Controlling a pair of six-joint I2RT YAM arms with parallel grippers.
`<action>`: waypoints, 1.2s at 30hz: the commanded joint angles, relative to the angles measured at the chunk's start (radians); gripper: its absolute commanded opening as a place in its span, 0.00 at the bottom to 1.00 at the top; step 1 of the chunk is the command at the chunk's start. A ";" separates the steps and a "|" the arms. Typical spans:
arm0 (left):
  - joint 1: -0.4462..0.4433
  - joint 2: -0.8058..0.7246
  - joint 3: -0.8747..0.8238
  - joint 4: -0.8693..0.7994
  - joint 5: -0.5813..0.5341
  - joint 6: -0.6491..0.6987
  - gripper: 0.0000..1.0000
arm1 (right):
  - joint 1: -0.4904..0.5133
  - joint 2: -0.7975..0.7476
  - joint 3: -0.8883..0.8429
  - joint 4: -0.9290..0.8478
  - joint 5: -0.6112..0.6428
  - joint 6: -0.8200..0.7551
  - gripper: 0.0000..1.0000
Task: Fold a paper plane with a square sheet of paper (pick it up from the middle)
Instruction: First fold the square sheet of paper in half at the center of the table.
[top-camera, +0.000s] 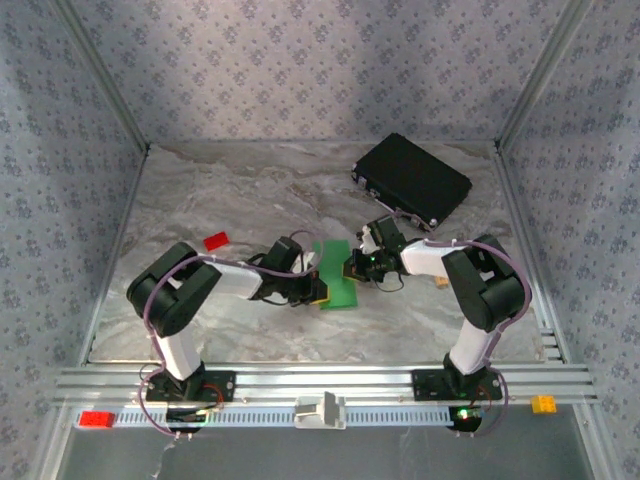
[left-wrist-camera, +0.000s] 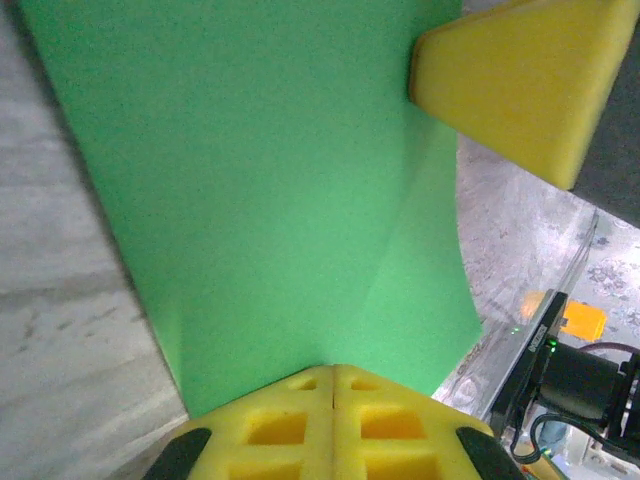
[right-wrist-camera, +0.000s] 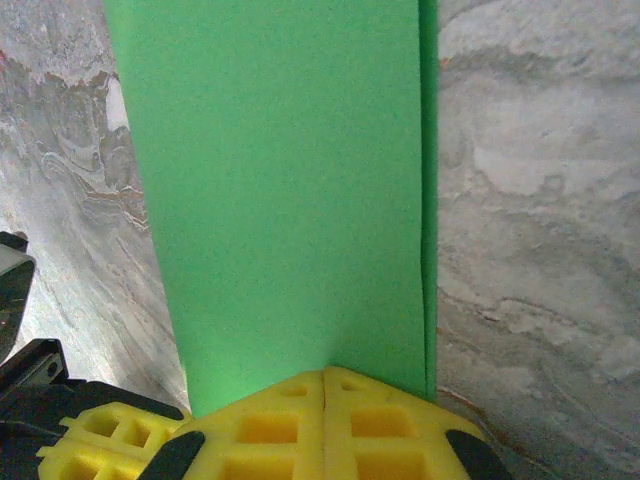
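The left gripper (left-wrist-camera: 333, 370) is pressing its closed tips on the green paper (left-wrist-camera: 260, 190). Its yellow fingers (left-wrist-camera: 310, 395) are pressing flat together, with the sheet under their tips. From there the paper is spreading away as a broad smooth panel. A soft crease is running from the fingertips up toward the far right corner.

The right gripper (right-wrist-camera: 325, 372) is grasping the same sheet from the opposite side, its two pads squeezing tight on the edge. In its own camera the paper is showing a doubled layer along its right side. One yellow finger (left-wrist-camera: 510, 80) of the right gripper is showing at the top right of the left wrist view, at the paper's far edge.

From above, the two grippers are facing each other with the paper stretching between them, near the middle of the marble-patterned table (top-camera: 200, 200). I cannot tell whether the sheet is lying on the table or hanging just above it.

A small red block (top-camera: 215, 241) is lying to the left, beyond the left arm and apart from the paper. A black case (top-camera: 412, 180) is sitting toward the far right corner, well apart. On the rail (top-camera: 300, 385) at the near edge, a red brick (top-camera: 97, 419) is resting at the left end and a yellow brick (top-camera: 543, 403) at the right.
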 joint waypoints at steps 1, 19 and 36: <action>-0.037 -0.015 -0.037 -0.145 -0.038 0.068 0.05 | 0.001 0.050 -0.062 -0.154 0.155 0.012 0.00; -0.109 -0.210 -0.038 -0.250 -0.124 0.149 0.06 | 0.006 0.041 -0.056 -0.152 0.144 -0.002 0.00; 0.080 0.015 0.202 -0.174 -0.027 0.083 0.06 | 0.008 0.031 -0.042 -0.172 0.135 -0.003 0.00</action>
